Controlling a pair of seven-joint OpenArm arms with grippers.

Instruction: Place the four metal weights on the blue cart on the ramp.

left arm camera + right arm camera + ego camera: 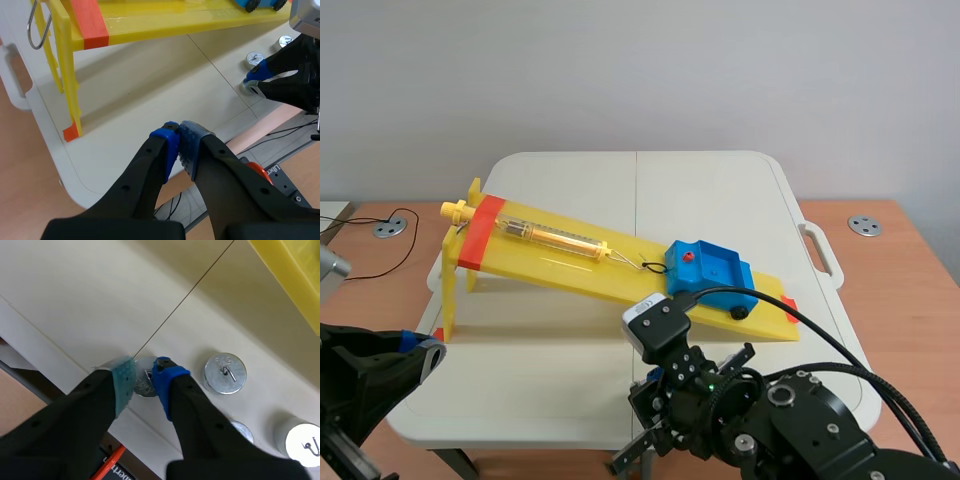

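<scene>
Low on the yellow ramp (570,262) rests the blue cart (708,268), its tray showing no weights. In the right wrist view my right gripper (144,380) is closing on a small metal weight (145,386) that stands on the white table near its front edge. Beside that gripper stand three more weights: one (224,373) with a hook on top, one (243,430) partly hidden behind a finger, and a bigger one (302,438). My left gripper (179,142) is shut on nothing over the table's front left corner, far from the weights.
The ramp's tall yellow legs (70,85) stand ahead of the left gripper. A spring scale (545,236) lies along the ramp, tied by a string to the cart. The white folding table (550,380) sits on a wooden desk; its front edge is just under both grippers.
</scene>
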